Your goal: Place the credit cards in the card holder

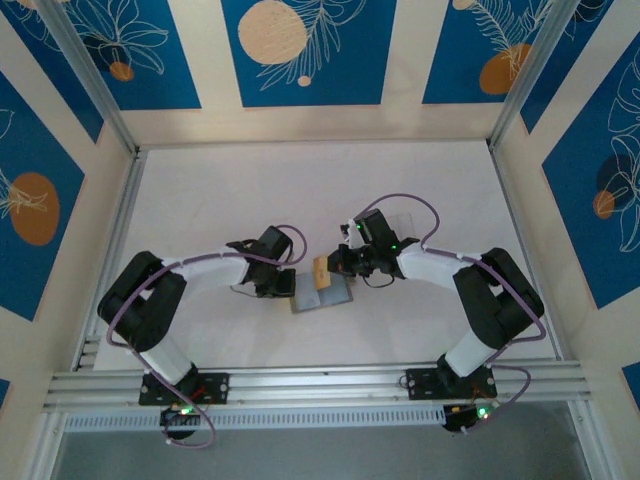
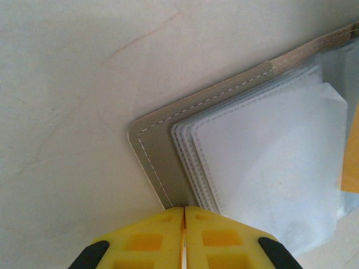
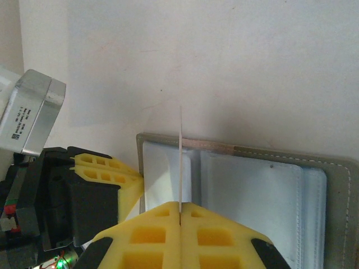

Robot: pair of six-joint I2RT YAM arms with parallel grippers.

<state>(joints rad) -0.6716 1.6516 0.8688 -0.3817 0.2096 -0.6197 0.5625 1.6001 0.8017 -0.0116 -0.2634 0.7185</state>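
The card holder (image 1: pixel 322 294) lies open on the table, grey outside with pale bluish sleeves (image 3: pixel 252 185) inside. My right gripper (image 1: pixel 327 266) is shut on a credit card (image 1: pixel 321 270) with an orange-tan face. In the right wrist view this card (image 3: pixel 180 157) stands edge-on above the holder's left half, clamped between my fingertips (image 3: pixel 180 212). My left gripper (image 1: pixel 286 283) is shut at the holder's left edge. In the left wrist view its tips (image 2: pixel 184 208) meet over the stitched grey cover (image 2: pixel 160 151) and the clear sleeves. The card's orange corner (image 2: pixel 351 162) shows at the right.
The left gripper's yellow fingers (image 3: pixel 106 174) sit close beside the held card, at the holder's left edge. Pale tabletop (image 1: pixel 250 190) stretches behind the holder. Aluminium rails (image 1: pixel 320 385) line the near edge, and patterned walls close the sides.
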